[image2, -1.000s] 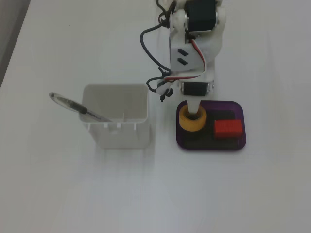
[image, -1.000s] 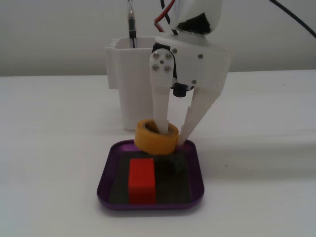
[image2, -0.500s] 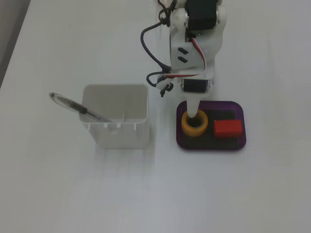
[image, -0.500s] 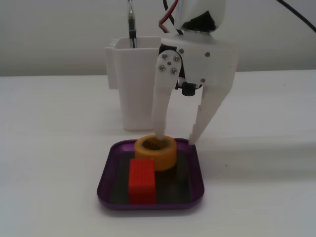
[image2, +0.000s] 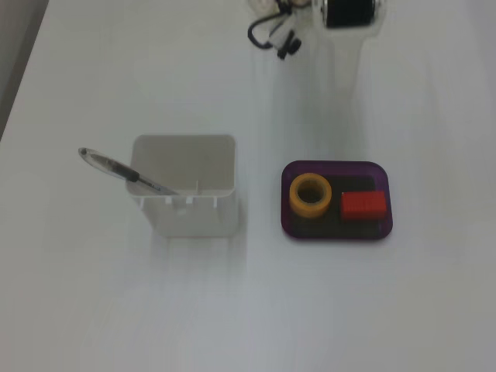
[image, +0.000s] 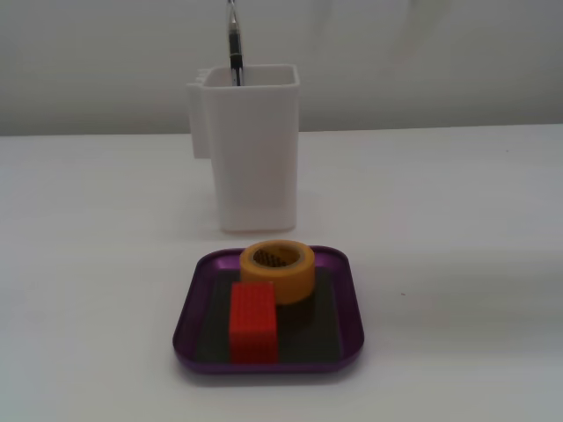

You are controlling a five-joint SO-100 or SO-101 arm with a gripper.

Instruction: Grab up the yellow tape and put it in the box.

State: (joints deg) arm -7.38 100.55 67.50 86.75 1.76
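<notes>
The gripper (image2: 345,46) shows only as a pale blur at the top edge beyond the box (image2: 382,229), so I cannot tell whether its jaws are apart. The yellow tape (image: 278,271) lies flat inside the box beside a red block (image: 253,322). Placement looks done; the arm should simply retreat clear of the tall white container (image: 255,149).

Bright even light, faint shadows, slight softness.
</notes>
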